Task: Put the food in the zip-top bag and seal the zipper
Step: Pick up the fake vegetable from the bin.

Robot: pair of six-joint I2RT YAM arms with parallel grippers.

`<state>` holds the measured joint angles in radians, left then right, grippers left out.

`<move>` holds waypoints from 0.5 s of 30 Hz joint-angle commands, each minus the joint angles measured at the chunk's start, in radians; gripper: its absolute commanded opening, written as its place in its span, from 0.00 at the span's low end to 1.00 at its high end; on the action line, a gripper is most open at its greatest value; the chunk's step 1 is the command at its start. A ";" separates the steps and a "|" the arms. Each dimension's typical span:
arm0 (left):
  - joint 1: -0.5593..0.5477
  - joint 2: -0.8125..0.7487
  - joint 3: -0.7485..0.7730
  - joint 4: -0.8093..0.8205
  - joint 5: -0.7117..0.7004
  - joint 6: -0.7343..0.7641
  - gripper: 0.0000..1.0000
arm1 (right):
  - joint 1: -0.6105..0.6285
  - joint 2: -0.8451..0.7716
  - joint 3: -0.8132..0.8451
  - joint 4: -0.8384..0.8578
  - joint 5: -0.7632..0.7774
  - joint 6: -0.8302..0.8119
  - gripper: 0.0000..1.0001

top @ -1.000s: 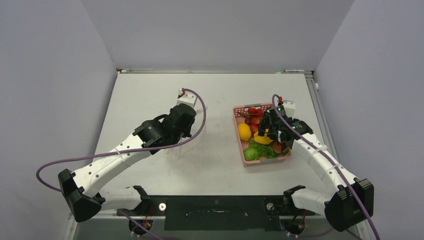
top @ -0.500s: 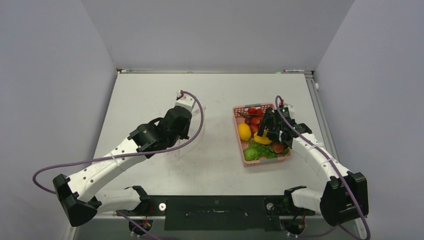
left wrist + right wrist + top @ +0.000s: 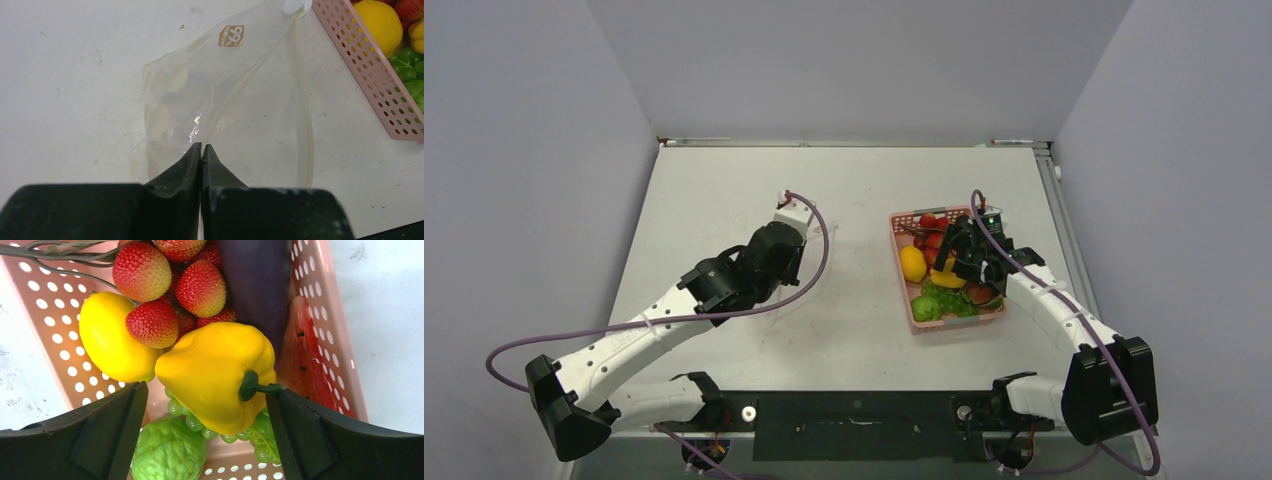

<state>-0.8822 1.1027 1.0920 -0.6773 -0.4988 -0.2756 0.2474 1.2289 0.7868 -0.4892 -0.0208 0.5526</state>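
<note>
The clear zip-top bag (image 3: 235, 95) is held up by my left gripper, left of the pink basket (image 3: 320, 300). Its whitish zipper strip (image 3: 260, 65) runs up to a white slider. My left gripper (image 3: 201, 146) is shut on the bag's near edge; it also shows in the top view (image 3: 776, 288). My right gripper (image 3: 206, 390) is open over the basket, its fingers either side of a yellow pepper (image 3: 215, 370). The food in the basket also includes a lemon (image 3: 110, 337), strawberries (image 3: 150, 290), a dark eggplant (image 3: 255, 280), a red melon slice (image 3: 305, 355), grapes (image 3: 260, 435) and a green leafy piece (image 3: 167, 452).
The basket (image 3: 896, 250) stands right of centre on the white table, close to the right arm. Grey walls close in the table on the left, back and right. The left arm's purple cable loops above the bag.
My left arm has drawn a little toward the near left with the bag edge in its grip. My right gripper has shifted slightly over the basket and stays open.
</note>
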 commanded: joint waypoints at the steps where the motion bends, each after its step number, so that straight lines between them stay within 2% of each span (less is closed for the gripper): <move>1: -0.004 -0.031 -0.017 0.088 0.002 0.017 0.00 | -0.007 -0.032 -0.002 0.051 -0.041 -0.025 0.93; 11: -0.003 -0.049 -0.057 0.117 0.001 0.017 0.00 | 0.006 -0.070 0.032 0.012 -0.078 -0.052 0.98; 15: -0.003 -0.058 -0.071 0.125 0.002 0.016 0.00 | 0.021 -0.080 0.066 -0.057 -0.013 -0.049 0.98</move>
<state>-0.8822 1.0737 1.0229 -0.6220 -0.4988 -0.2661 0.2531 1.1847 0.7895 -0.4957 -0.0826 0.5114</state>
